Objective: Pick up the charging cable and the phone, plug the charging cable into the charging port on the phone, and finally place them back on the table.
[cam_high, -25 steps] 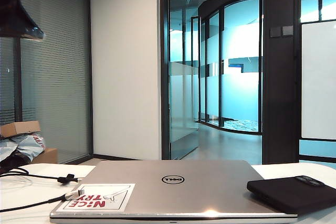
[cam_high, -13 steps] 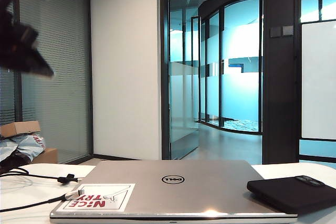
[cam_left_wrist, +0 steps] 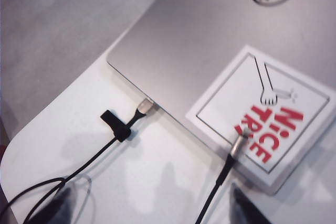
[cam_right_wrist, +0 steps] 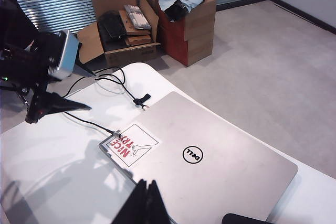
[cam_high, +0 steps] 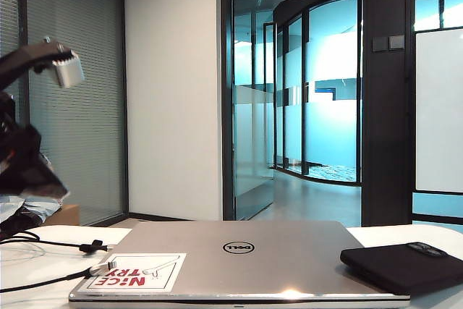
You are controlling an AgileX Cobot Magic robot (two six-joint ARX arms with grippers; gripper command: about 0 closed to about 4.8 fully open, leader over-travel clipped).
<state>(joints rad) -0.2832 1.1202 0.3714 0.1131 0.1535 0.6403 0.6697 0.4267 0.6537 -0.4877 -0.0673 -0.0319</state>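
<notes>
Left tool (cam_left_wrist: 149,208) agape above thin black charging cable (cam_left_wrist: 220,182)

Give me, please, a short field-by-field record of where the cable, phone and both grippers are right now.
charging cable: on the table, plug tip resting on the laptop sticker's edge
phone: lying flat, partly on the laptop's right corner
left gripper: open, above the cable, holding nothing
right gripper: shut, empty, held high short of the laptop's near edge

Exterior view low at table (cam_high: 29,265) edge, facing across laptop (cam_high: 239,258). Left wrist close above sticker (cam_left_wrist: 262,116) corner. Right wrist high, overlooking the same laptop, sticker.
</notes>
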